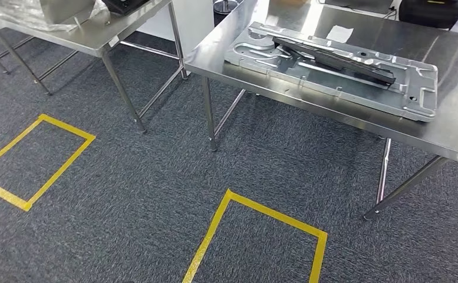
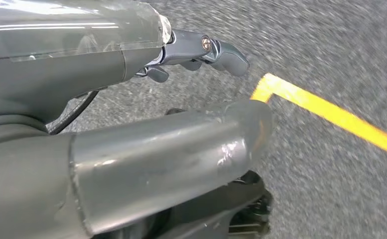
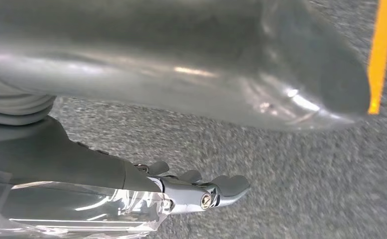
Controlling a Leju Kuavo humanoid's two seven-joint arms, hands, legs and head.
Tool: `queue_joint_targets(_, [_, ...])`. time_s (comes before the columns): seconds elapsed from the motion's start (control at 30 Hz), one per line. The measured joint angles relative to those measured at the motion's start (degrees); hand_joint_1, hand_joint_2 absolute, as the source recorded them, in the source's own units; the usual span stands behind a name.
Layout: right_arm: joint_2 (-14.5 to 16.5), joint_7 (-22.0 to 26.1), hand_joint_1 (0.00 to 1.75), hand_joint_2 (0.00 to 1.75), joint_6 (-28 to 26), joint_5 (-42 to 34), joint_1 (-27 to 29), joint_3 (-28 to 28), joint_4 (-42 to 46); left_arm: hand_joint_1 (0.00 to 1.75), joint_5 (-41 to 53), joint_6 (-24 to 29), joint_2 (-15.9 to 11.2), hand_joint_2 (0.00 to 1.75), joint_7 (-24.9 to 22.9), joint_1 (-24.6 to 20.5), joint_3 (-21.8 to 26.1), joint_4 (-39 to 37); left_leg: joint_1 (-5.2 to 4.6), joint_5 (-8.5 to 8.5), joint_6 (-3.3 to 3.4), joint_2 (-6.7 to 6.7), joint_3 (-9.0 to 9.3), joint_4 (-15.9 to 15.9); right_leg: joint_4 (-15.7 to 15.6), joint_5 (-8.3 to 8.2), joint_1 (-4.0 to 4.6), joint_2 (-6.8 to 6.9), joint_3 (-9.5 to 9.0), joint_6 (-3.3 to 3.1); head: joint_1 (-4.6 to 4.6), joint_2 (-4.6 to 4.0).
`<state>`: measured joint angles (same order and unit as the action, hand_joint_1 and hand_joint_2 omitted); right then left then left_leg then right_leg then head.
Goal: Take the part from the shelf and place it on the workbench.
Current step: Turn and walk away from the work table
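A flat silver stamped metal plate lies on the steel workbench at the upper right of the head view. A long black part rests across the plate. My left hand hangs over grey carpet, thumb and fingers stretched out and apart, holding nothing. My right hand hangs the same way over the carpet, its fingers straight and nothing in it.
A second steel table with clear plastic sheeting and a dark object stands at the upper left. Thin table legs reach the carpet. Yellow tape squares mark the floor; tape also lies near each hand.
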<state>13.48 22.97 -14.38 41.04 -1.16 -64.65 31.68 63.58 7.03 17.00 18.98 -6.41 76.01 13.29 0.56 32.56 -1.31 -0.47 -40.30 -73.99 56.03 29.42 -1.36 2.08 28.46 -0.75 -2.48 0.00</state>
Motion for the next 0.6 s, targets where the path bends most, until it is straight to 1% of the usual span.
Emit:
queue_joint_targets(0.03, [-0.3,-0.1,0.00,0.00,-0.1,0.2,-0.2,-0.3,-0.9,0.00,0.0,0.0,0.0,0.00,0.0,0.1,0.1,0.0,0.28,-1.17,-0.23,0.31,1.66,1.9,0.1,-0.09,-0.12,0.62,0.20,0.17,-0.02,0.00])
queue_joint_targets(0.07, [-0.5,-0.1,0.00,0.00,-0.2,0.4,-0.5,-0.6,-1.7,0.00,0.0,0.1,0.0,0.00,0.0,0.1,0.1,0.0,0.50,-2.79,-0.42,0.89,4.21,5.6,0.3,-0.13,-0.24,1.20,0.31,0.38,-0.01,0.00])
queue_joint_targets(0.1, [-0.7,-0.1,0.00,0.00,-0.2,0.6,-0.7,-0.9,-2.3,0.00,0.0,0.1,0.0,0.00,0.0,0.1,0.1,0.1,0.53,-3.87,-0.55,1.92,6.99,9.9,0.4,-0.13,-0.30,1.72,0.41,0.65,-0.03,0.00])
queue_joint_targets(0.13, [-0.9,-0.1,0.00,0.00,-0.2,0.7,-0.9,-1.2,-2.8,0.00,0.0,0.2,0.0,0.00,0.0,0.0,0.2,0.1,0.38,-4.65,-0.34,2.79,9.01,13.2,0.5,-0.15,-0.32,2.20,0.47,1.02,-0.02,0.00])
queue_joint_targets(0.17, [-1.1,-0.1,0.00,0.00,-0.3,0.9,-1.1,-1.4,-3.2,0.00,-0.1,0.2,0.0,0.00,0.0,0.0,0.2,0.1,0.16,-4.82,-0.03,3.49,10.15,15.4,0.6,-0.17,-0.26,2.63,0.48,1.43,0.01,0.00])
queue_joint_targets(0.2, [-1.2,-0.1,0.00,0.00,-0.3,1.0,-1.3,-1.6,-3.6,0.00,0.0,0.2,0.0,0.00,0.0,0.0,0.2,0.1,-0.11,-4.59,0.46,3.75,10.37,16.2,0.6,-0.25,-0.17,3.02,0.50,1.84,0.03,0.00])
queue_joint_targets(0.23, [-1.3,-0.1,0.00,0.00,-0.2,1.1,-1.5,-1.7,-3.9,0.00,0.0,0.2,0.0,0.00,0.0,0.1,0.2,0.2,-0.30,-4.69,1.09,3.40,10.05,16.3,0.6,-0.34,-0.11,3.45,0.41,2.26,0.11,0.00])
queue_joint_targets(0.27, [-1.3,-0.1,0.00,0.00,-0.2,1.2,-1.8,-1.8,-4.2,0.00,-0.1,0.2,0.0,0.00,0.0,0.1,0.2,0.2,-0.20,-4.78,1.67,3.00,9.95,16.6,0.6,-0.27,-0.15,3.52,0.34,2.68,0.18,-0.01])
queue_joint_targets(0.3, [-1.5,-0.1,0.00,0.00,-0.3,1.2,-2.0,-1.8,-4.4,0.00,0.0,0.2,0.0,0.00,0.0,0.2,0.2,0.2,-0.14,-5.02,2.26,2.54,9.91,16.9,1.0,0.17,-0.23,2.89,0.48,3.01,0.32,-0.01])
queue_joint_targets(0.33, [-1.6,-0.1,0.00,0.00,-0.3,1.3,-2.0,-1.9,-4.6,0.00,0.0,0.3,0.0,0.00,-0.1,0.1,0.3,0.2,-0.07,-5.33,2.81,2.08,9.87,17.2,2.4,1.29,-0.29,1.81,1.09,3.21,0.51,-0.01])
queue_joint_targets(0.37, [-1.7,-0.2,0.00,0.00,-0.3,1.6,-2.0,-2.0,-4.8,0.00,0.0,0.3,0.1,0.00,-0.1,0.1,0.3,0.3,-0.06,-5.63,3.29,1.60,9.80,17.4,5.0,3.02,-0.35,0.43,2.30,3.26,0.71,-0.01])
queue_joint_targets(0.4, [-1.9,-0.5,0.00,0.00,-0.3,1.9,-1.9,-2.1,-5.0,0.00,0.0,0.3,0.1,0.00,-0.1,0.0,0.3,0.3,-0.27,-5.81,3.60,1.10,9.56,17.4,8.6,5.06,-0.30,-0.77,4.07,3.16,0.92,-0.01])
queue_joint_targets(0.43, [-1.9,-0.9,0.00,0.00,-0.5,2.5,-1.9,-2.3,-5.3,0.00,0.0,0.4,0.1,0.00,-0.1,0.0,0.3,0.3,-0.50,-5.96,3.84,0.52,9.29,17.4,12.5,6.85,-0.21,-1.36,6.03,3.02,1.04,0.00])
queue_joint_targets(0.47, [-2.0,-1.4,0.00,0.00,-0.7,3.3,-1.8,-2.4,-5.4,0.00,0.0,0.5,0.1,0.00,-0.2,0.0,0.3,0.3,-0.74,-6.07,4.00,-0.13,9.11,17.3,15.5,7.69,-0.09,-1.62,7.50,2.88,1.10,0.00])
queue_joint_targets(0.5, [-2.1,-1.9,0.00,0.00,-0.9,4.2,-1.7,-2.4,-5.6,0.00,0.0,0.6,0.1,0.00,-0.3,0.1,0.3,0.3,-0.95,-6.14,4.10,-0.80,8.99,17.3,16.6,7.42,0.05,-1.76,8.16,2.68,1.13,0.00])
queue_joint_targets(0.53, [-2.1,-2.4,0.00,0.00,-1.3,5.3,-1.7,-2.5,-5.8,0.00,0.1,0.8,0.1,0.00,-0.3,0.2,0.3,0.3,-1.13,-6.17,4.14,-1.52,8.94,17.2,15.5,5.99,0.22,-1.93,7.71,2.40,1.13,0.00])
queue_joint_targets(0.57, [-2.2,-2.9,0.00,0.00,-1.6,6.3,-1.7,-2.5,-6.0,0.00,0.1,1.0,0.1,0.00,-0.3,0.2,0.3,0.3,-1.26,-6.18,4.14,-2.22,8.95,17.0,12.4,3.77,0.42,-2.46,6.28,1.98,1.15,0.00])
queue_joint_targets(0.6, [-2.2,-3.3,0.00,0.00,-1.8,7.3,-1.7,-2.5,-6.2,0.00,0.2,1.2,0.1,0.00,-0.3,0.2,0.3,0.3,-1.32,-6.19,4.13,-2.88,8.91,16.9,8.6,1.84,0.58,-3.75,4.52,1.41,1.18,0.00])
